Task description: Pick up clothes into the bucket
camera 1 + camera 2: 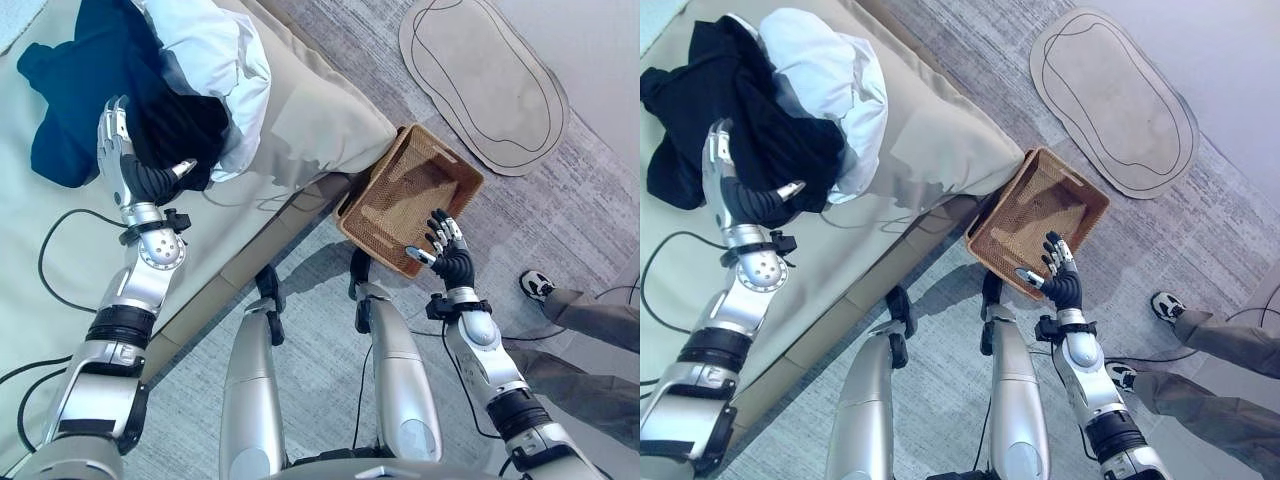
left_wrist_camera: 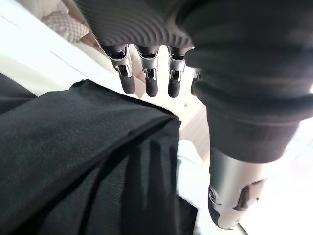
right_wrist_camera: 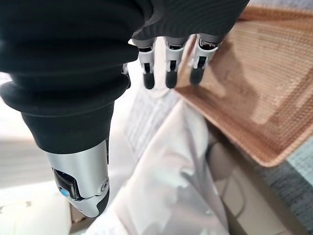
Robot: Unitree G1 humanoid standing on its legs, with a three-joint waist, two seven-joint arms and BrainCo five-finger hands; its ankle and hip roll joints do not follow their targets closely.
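A dark navy garment (image 1: 80,100) lies bunched on the beige bed (image 1: 300,130), with a white garment (image 1: 215,55) piled against its right side. My left hand (image 1: 130,170) is open over the dark garment's near edge, fingers straight and thumb out to the side; the black cloth (image 2: 88,161) lies just under the palm. A brown woven basket (image 1: 420,190) stands empty on the floor by the bed's corner. At the basket's near rim my right hand (image 1: 450,255) is open and holds nothing, its fingers (image 3: 168,68) pointing towards the basket (image 3: 264,98).
A pale oval rug (image 1: 490,80) lies on the grey carpet beyond the basket. A person's legs and a shoe (image 1: 537,285) are at the right edge. The beige bed cover (image 3: 171,171) hangs down beside the basket.
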